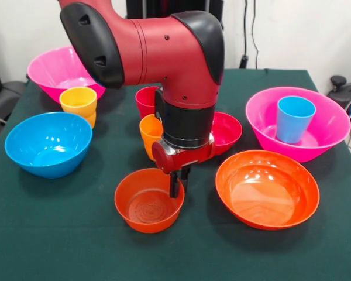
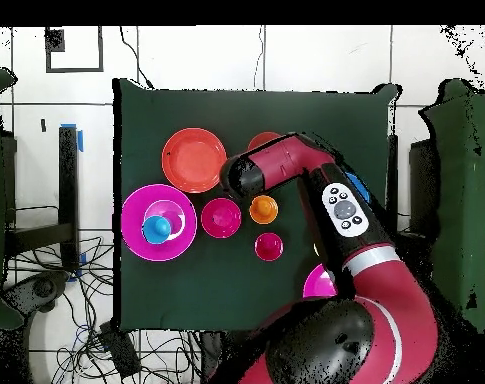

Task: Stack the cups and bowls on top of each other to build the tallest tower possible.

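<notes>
The gripper [image 1: 176, 186] hangs over the right rim of the small orange bowl [image 1: 149, 200], its dark fingers close together astride that rim, apparently pinching it. I'd say the pick-up is in hand; next comes a clean lift and carry to a wider base, perhaps the pink bowl [image 1: 298, 123] holding the blue cup [image 1: 293, 119]. From overhead the arm [image 2: 316, 190] hides that small bowl.
</notes>
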You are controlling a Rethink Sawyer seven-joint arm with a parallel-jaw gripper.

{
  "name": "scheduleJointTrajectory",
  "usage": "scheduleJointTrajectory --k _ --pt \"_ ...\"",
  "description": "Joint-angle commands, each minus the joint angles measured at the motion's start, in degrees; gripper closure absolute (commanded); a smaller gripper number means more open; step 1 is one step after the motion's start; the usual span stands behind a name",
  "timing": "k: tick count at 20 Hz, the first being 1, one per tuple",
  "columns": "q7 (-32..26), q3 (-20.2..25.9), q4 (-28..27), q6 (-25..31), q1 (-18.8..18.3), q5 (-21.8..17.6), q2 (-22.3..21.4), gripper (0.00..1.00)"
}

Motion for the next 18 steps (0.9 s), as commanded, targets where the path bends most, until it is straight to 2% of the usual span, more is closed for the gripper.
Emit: scheduleJointTrajectory --k 1,3,7,9,15,18 --pt "-11.84 -0.73 -1.65 0.34 1.10 -1.89 2.77 1.00" --pt "-10.57 -1.01 -0.50 1.92 1.25 -0.54 1.17 1.00" --pt "-7.24 -1.97 5.03 8.32 3.10 3.85 -7.55 1.00" --pt "-5.44 -2.83 6.11 10.95 4.86 5.15 -10.24 1.00" --pt "-0.43 -5.92 5.74 14.35 9.59 6.32 -12.67 1.00" --pt "1.81 -8.71 4.72 16.64 13.34 4.79 -14.63 1.00"
